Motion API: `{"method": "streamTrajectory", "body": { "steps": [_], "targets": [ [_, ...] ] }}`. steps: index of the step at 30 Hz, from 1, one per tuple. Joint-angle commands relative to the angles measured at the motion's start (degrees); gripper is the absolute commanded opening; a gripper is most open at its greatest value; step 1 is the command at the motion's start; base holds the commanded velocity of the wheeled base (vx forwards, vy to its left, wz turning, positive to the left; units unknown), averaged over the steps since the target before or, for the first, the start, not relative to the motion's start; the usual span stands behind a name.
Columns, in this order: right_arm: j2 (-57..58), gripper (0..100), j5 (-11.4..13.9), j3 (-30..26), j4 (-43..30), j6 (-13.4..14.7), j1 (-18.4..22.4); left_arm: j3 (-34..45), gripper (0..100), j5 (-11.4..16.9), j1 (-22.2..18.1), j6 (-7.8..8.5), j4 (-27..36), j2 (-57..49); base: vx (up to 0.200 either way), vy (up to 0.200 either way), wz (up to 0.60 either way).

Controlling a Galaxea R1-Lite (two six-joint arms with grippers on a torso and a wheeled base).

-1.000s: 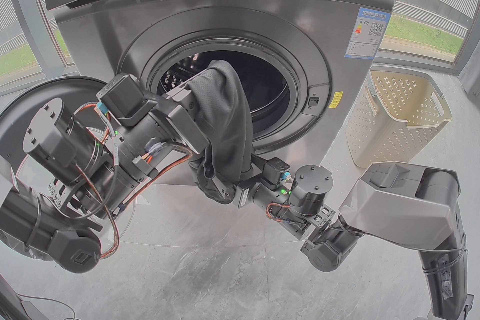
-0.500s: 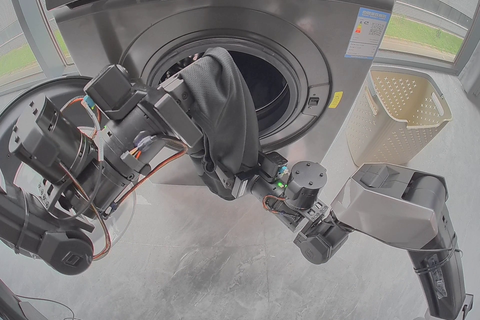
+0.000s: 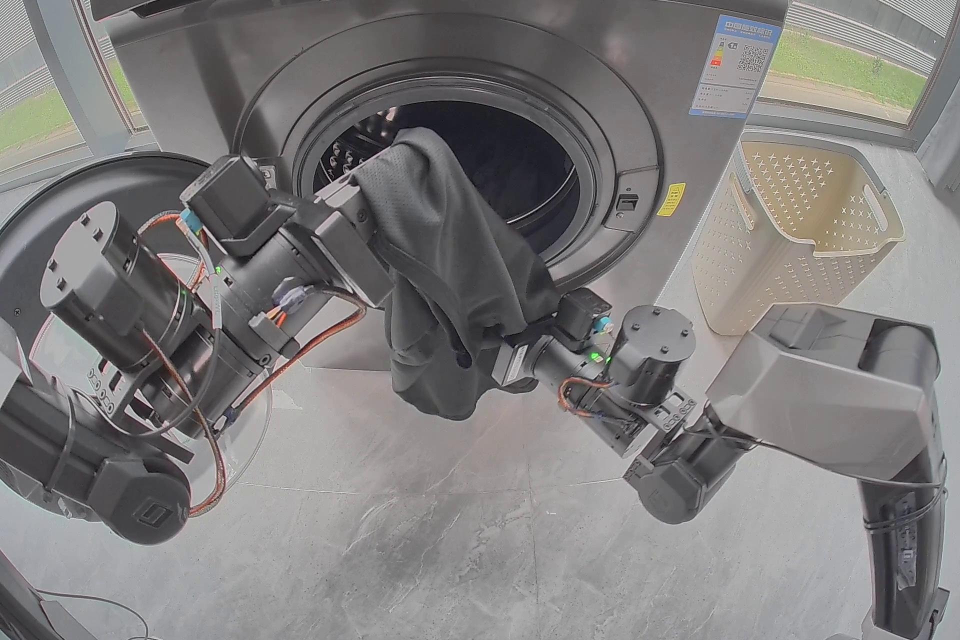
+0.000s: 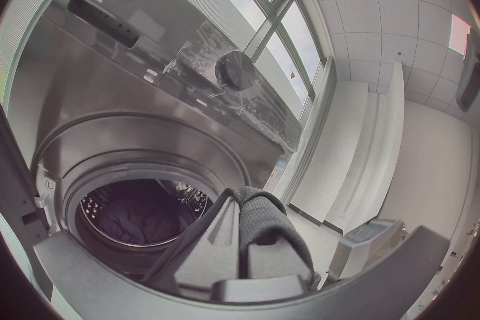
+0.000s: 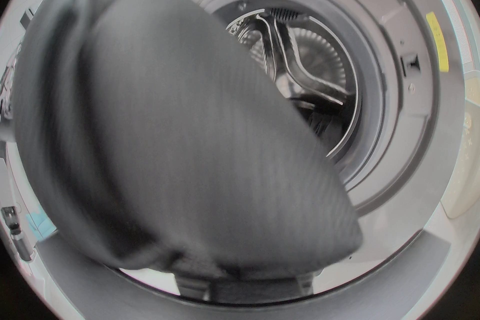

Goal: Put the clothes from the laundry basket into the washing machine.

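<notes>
A dark grey garment (image 3: 450, 262) is stretched between my two grippers in front of the washing machine (image 3: 640, 62), just below its open drum mouth (image 3: 520, 162). My left gripper (image 3: 372, 177) is shut on the garment's upper end; in the left wrist view the cloth (image 4: 262, 211) drapes over my left gripper (image 4: 239, 236). My right gripper (image 3: 512, 350) holds the lower end, its fingers buried in folds. The garment (image 5: 165, 136) hides most of the right wrist view. Dark clothes (image 4: 135, 226) lie inside the drum. The cream laundry basket (image 3: 800, 232) stands on the floor to the right of the machine.
The round machine door (image 3: 150, 172) hangs open on the left, behind my left arm. The steel drum (image 5: 310, 81) shows its ribs. Grey tiled floor (image 3: 450, 532) lies in front of the machine. Windows run behind the machine and basket.
My right gripper has moved slightly right and closed on the garment's lower end. My left gripper has dropped slightly. The cloth now spans between them instead of hanging straight down.
</notes>
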State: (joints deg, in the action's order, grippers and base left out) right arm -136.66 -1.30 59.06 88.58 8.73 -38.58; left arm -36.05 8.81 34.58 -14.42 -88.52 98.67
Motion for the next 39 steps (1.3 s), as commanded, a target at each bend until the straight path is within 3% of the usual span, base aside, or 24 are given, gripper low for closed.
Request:
{"method": "streamTrajectory", "body": {
  "steps": [1,21,22,29,35,39],
  "targets": [
    [8.95,0,-1.07,-4.48,0.02,0.24,1.49,2.30,0,0.06,-2.24,0.36,0.10,2.05,0.000,0.000,0.00],
    [16.60,0,-1.33,-5.98,0.02,1.29,0.97,9.94,0,0.33,-4.09,4.93,-0.08,11.90,0.000,0.000,0.00],
    [16.60,0,-1.33,-5.98,0.02,1.29,0.97,10.12,100,0.41,-4.09,4.93,-0.08,11.98,0.000,0.000,0.00],
    [16.69,0,-1.33,-5.27,0.02,1.20,0.79,13.90,100,0.85,-3.91,5.19,-0.17,13.74,0.000,0.000,0.00],
    [16.69,0,-1.33,-5.01,0.02,1.20,0.35,18.65,100,4.11,-3.74,12.14,-0.17,18.75,0.000,0.000,0.00],
    [16.69,0,-1.33,-4.83,-0.07,1.12,0.35,22.42,100,6.48,-3.56,14.07,-0.17,19.19,0.000,0.000,0.00]
  ]
}}
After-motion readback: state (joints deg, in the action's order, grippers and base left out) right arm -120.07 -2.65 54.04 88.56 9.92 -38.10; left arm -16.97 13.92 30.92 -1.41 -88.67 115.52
